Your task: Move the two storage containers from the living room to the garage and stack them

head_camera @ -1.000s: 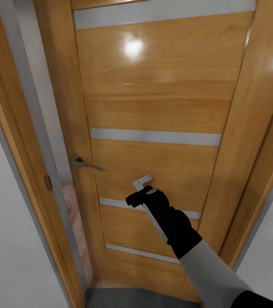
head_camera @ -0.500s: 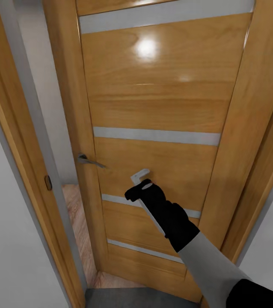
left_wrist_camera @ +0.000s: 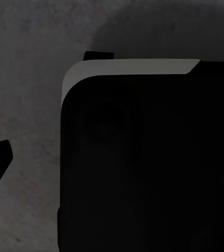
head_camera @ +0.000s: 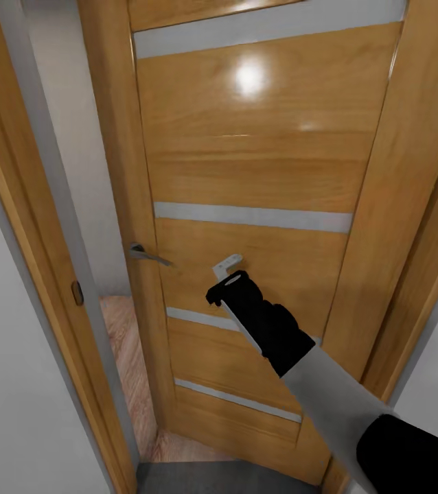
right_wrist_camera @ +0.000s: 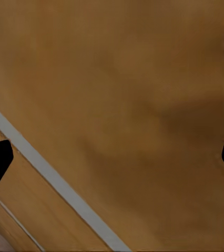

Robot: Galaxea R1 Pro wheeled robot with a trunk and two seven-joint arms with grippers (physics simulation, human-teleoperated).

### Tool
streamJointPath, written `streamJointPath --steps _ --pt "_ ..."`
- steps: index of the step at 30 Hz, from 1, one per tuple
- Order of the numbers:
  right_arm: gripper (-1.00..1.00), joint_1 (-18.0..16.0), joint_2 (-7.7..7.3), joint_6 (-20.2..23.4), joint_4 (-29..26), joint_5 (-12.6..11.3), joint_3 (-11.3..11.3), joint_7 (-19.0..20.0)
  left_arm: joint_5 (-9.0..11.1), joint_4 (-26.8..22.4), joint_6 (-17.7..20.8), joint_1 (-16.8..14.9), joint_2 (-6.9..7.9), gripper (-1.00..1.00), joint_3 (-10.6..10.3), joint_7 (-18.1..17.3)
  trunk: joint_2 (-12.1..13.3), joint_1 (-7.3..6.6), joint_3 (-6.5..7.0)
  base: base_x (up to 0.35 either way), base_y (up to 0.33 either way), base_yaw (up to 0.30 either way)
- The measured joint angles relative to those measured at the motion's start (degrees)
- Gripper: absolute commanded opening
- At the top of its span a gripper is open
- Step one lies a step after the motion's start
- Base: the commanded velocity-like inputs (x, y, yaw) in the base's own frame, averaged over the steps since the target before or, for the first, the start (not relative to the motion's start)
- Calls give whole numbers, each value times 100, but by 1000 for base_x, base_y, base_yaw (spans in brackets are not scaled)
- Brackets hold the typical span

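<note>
Right end effector pressed vs wooden door, fingers spread wide, holding nothing. Door ajar at left; lever handle left of it. Left end effector state: can't tell. Containers unseen; prob. light, stiff; grip by rims.

A doorway inside a home: a light wooden door crossed by frosted glass strips stands ajar in its matching timber frame, a slim metal lever handle at its edge. Plain white walls flank the frame. Rough dark grey concrete floor lies on the near side of the threshold, while light wood plank flooring shows through the gap beyond, marking a garage-like room opening into living space.
</note>
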Motion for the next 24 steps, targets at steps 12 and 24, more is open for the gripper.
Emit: streamJointPath --steps 12,24 --pt "100 -304 0 -131 390 -232 4 -153 0 -47 0 -2 0 100 -1 0 0 0 0 0 0 0" --pt "100 -308 0 -77 226 -32 1 -243 0 -62 0 0 0 100 -1 -2 0 0 0 0 0 0"
